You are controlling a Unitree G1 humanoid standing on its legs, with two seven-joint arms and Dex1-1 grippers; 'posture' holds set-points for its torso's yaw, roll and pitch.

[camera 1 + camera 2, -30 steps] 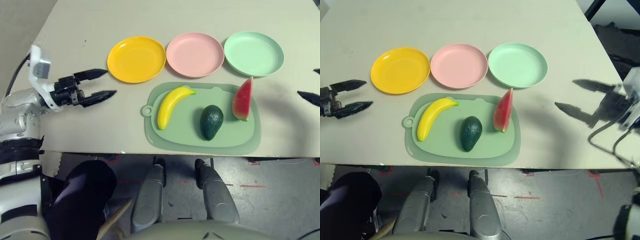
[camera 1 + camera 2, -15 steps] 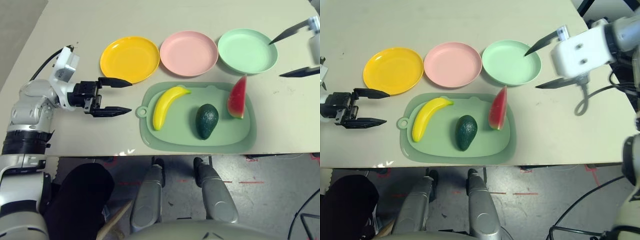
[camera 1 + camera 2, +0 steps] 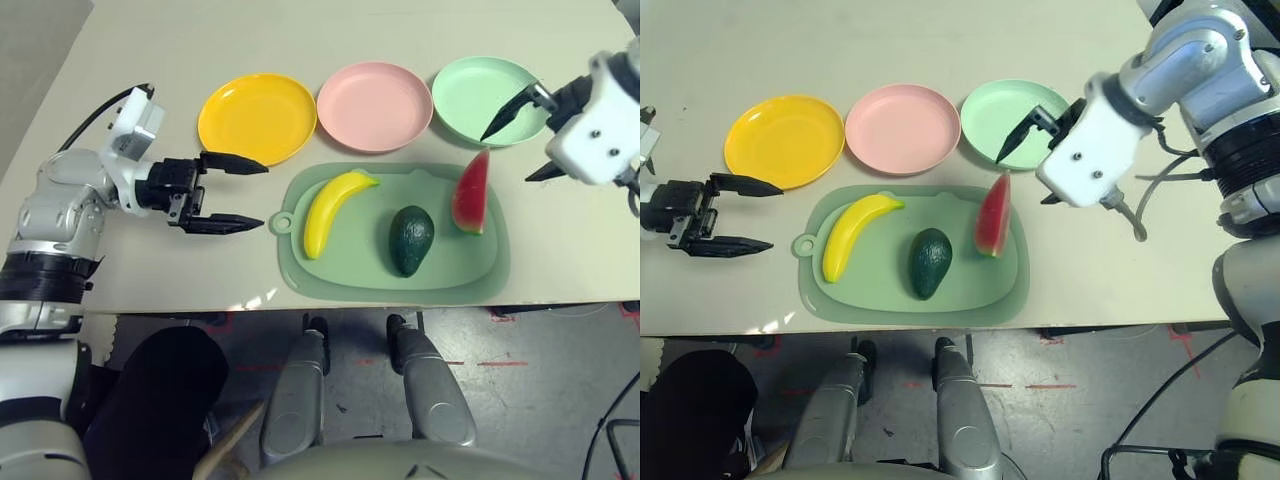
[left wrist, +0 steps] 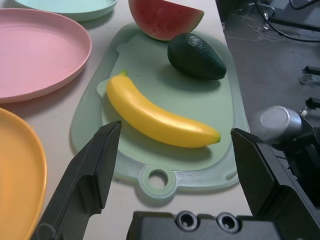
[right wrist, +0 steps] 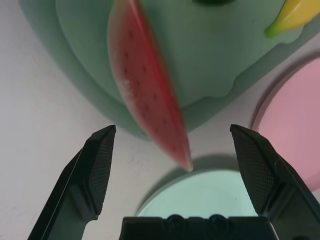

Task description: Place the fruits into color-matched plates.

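A pale table [image 3: 150, 40] carries three plates in a row at twelve o'clock: yellow plate [image 3: 257, 117], pink plate [image 3: 375, 106], green plate [image 3: 487, 100]. Below them, a green cutting mat [image 3: 480, 270] holds the banana [image 3: 327, 211], avocado [image 3: 411, 240] and watermelon wedge [image 3: 470, 193]. The left gripper [image 3: 238, 194] waits at nine o'clock, fingers spread, empty. The right gripper [image 3: 1032, 164] hovers near the wedge, fingers wide. The wedge stands on edge, so an off-centre descent would likely tip it or push it toward the avocado.

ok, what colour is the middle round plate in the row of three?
Pale pink: the middle round plastic plate sits between the yellow-orange and mint green ones. Clearest in the left eye view.
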